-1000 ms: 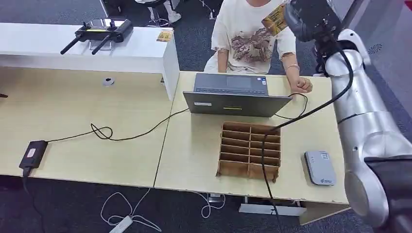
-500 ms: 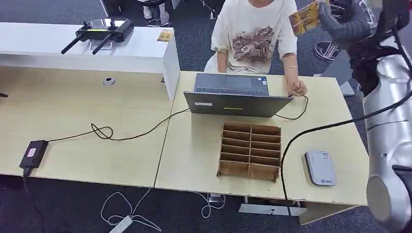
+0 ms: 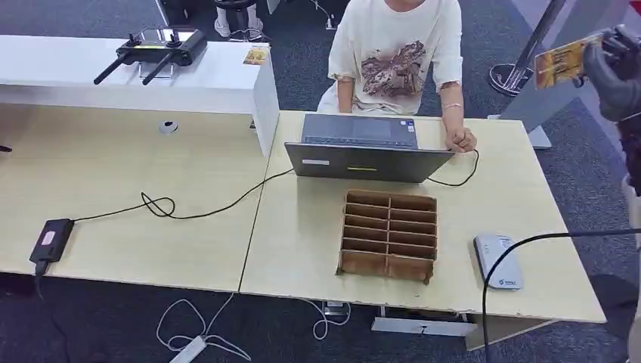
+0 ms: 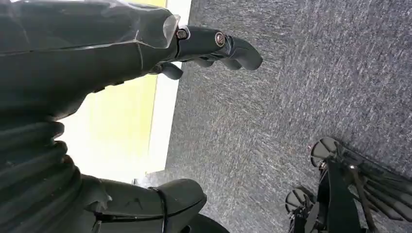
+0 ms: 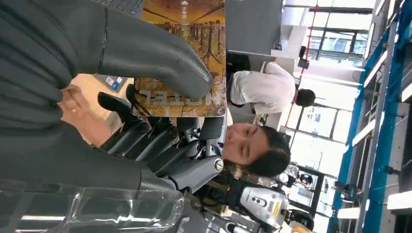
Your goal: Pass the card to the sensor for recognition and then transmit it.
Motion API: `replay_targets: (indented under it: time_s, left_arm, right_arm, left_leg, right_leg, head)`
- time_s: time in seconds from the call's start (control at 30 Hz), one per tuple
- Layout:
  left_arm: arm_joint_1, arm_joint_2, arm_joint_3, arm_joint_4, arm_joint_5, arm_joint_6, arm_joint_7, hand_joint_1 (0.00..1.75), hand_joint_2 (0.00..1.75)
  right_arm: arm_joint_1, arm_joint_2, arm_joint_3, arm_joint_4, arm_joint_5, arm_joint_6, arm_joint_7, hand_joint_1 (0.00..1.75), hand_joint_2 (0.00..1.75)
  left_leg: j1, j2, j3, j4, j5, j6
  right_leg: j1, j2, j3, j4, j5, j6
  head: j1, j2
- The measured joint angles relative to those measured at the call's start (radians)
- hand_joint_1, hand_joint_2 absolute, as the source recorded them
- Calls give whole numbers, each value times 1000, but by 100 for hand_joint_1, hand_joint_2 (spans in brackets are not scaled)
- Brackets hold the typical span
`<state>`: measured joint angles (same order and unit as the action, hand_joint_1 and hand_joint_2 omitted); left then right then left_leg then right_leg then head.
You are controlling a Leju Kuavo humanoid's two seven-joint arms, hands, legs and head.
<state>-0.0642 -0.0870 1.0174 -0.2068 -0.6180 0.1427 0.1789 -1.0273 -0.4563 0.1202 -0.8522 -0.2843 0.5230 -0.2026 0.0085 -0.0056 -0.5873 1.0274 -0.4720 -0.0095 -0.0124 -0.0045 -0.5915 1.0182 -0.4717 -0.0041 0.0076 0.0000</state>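
High at the right edge of the head view, the right hand (image 3: 616,72) holds the card (image 3: 561,59) up in the air, out past the right end of the desk (image 3: 521,189) and over grey carpet. The right wrist view shows the thumb (image 5: 160,60) pressed on the card's printed face and the darker fingers (image 5: 165,145) behind it, so the card (image 5: 187,53) is pinched between them. From the head view the card's long axis runs nearly level, rising slightly toward the hand, with its free end pointing left toward the seated person (image 3: 397,57).

On the desk, the sensor (image 3: 499,261) lies flat near the front right corner, well apart from the card and with bare desktop around it. A cardboard divider box (image 3: 388,236) sits just left of the sensor, and a laptop (image 3: 363,147) stands behind the box. The person's hand (image 3: 461,140) rests on the desk's far edge beside the laptop.

The left hand (image 4: 121,58) hangs beside a desk edge over carpet, fingers (image 4: 228,46) loosely extended and holding nothing.
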Motion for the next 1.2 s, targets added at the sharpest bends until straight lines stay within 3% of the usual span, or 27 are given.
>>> replay_targets:
  time_s: [0.07,0.43,0.63,1.2]
  left_arm:
    - [0,0,0,0,-2,-1,1,0,175]
    - [-2,-2,2,0,-8,-6,11,0,175]
    - [-3,-3,7,0,-7,-6,12,0,175]
    - [-2,-3,21,0,-14,-14,8,0,175]
  right_arm:
    - [65,-79,-16,-24,-56,14,-12,175,175]
    - [279,-230,-81,-76,-96,35,-42,175,175]
    - [354,-260,-86,-82,-57,33,-39,175,175]
    - [372,-300,-54,-14,-20,58,-54,175,175]
  left_leg:
    - [0,0,0,0,0,0]
    - [0,-1,-1,0,-1,2]
    - [0,-1,-1,0,-2,1]
    - [0,-1,-2,0,-2,1]
  right_leg:
    - [0,0,0,0,0,0]
    - [0,-2,0,-1,-1,1]
    - [0,-1,-1,0,-1,1]
    - [0,-1,-1,0,-1,1]
  head:
    - [0,0]
    - [0,0]
    - [0,0]
    - [0,0]
